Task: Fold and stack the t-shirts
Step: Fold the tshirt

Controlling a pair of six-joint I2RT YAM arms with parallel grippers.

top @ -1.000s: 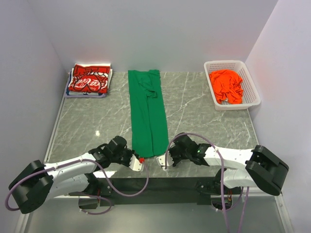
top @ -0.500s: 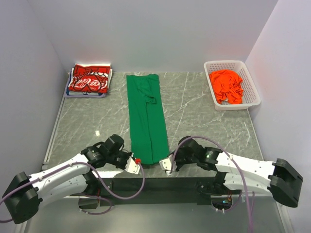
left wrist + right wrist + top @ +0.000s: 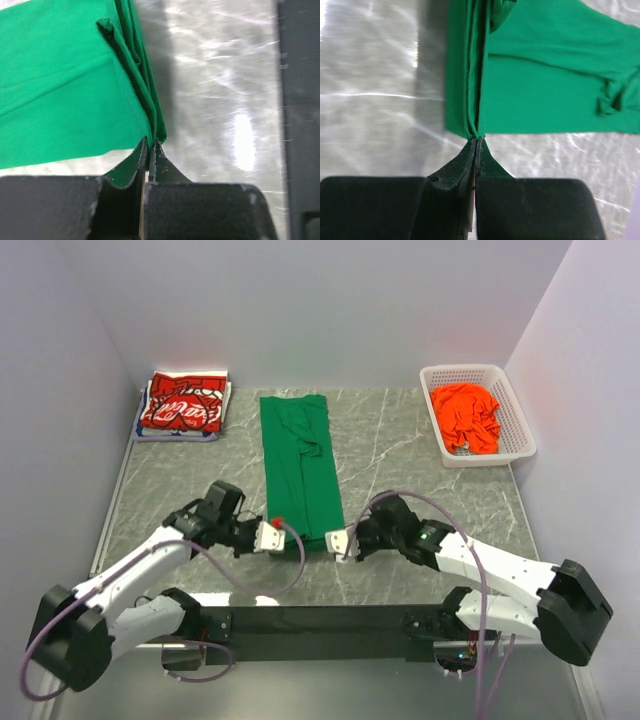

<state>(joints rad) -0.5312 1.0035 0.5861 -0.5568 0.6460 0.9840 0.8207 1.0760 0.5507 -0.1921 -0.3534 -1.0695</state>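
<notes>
Grey marble table [image 3: 420, 490] before you holds the green t-shirt [image 3: 298, 465], folded into a long strip mid-table. Your left gripper [image 3: 273, 533] and right gripper [image 3: 336, 540] each clamp a near corner. Red t-shirt [image 3: 183, 406] lies folded back left; orange t-shirt [image 3: 466, 415] sits crumpled in the basket [image 3: 470, 370].

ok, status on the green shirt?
Left end effector and right end effector shut on near corners of green t-shirt. Shirt a long narrow strip. Red t-shirt, basket well off to the sides.
</notes>
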